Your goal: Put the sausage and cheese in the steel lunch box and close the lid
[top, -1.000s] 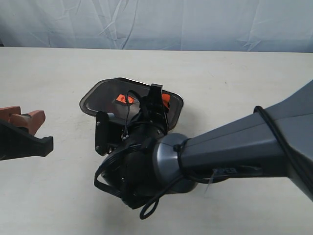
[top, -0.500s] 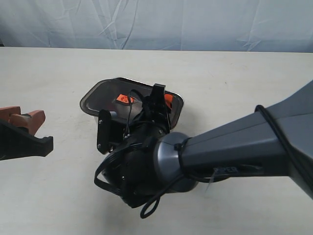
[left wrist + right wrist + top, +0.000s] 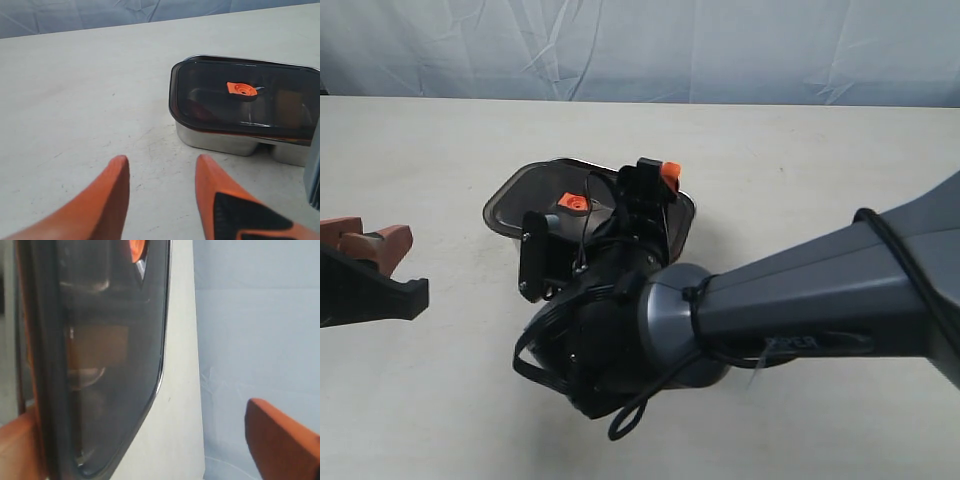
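Lunch box sits on the table near mid-scene, w/ the lid lying flat on top of it. Steel wall shows below the lid's edge on the side facing the L wrist cam. Orange valve sits approx at the lid's centre. Sausage & cheese: can't pick either out for sure, only dim shapes thru the smoky lid

L gripper is at the left edge of the exterior view, well above the table and well apart from the box, pointing toward it. Its two orange fingers are partly open, nothing btwn them but bare table

R gripper is right at the box, its arm hiding much of the box in the exterior view. One orange fingertip pokes up above the far-right part of the lid. In the R wrist view the fingers are wide apart: one is by the lid's long edge, the other is off to the side, clear of the lid, w/ table and the blue backdrop behind it. Not clamped on anything; whether the near finger touches the lid, can't tell
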`<state>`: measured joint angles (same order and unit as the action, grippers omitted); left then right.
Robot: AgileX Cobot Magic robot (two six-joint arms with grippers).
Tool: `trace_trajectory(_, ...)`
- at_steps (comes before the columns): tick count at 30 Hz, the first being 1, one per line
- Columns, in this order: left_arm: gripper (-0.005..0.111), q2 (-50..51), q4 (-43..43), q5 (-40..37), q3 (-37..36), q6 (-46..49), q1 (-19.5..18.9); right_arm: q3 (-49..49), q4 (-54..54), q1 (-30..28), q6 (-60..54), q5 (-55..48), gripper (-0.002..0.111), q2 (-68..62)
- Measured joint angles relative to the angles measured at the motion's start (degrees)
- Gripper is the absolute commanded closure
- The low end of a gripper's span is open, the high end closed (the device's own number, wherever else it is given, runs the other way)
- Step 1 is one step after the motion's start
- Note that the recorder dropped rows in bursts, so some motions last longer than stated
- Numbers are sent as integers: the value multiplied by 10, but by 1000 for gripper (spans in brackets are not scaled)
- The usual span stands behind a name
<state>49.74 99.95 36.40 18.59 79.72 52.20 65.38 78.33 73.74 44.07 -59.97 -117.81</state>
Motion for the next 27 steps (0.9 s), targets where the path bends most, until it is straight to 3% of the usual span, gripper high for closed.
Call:
trace_trajectory(13, 66, 0, 0, 0, 0, 0, 0, 2, -49, 41, -35, 21, 15, 1)
trace_trajectory(27, 66, 0, 0, 0, 0, 0, 0, 1, -50, 37, -56, 4, 15, -4)
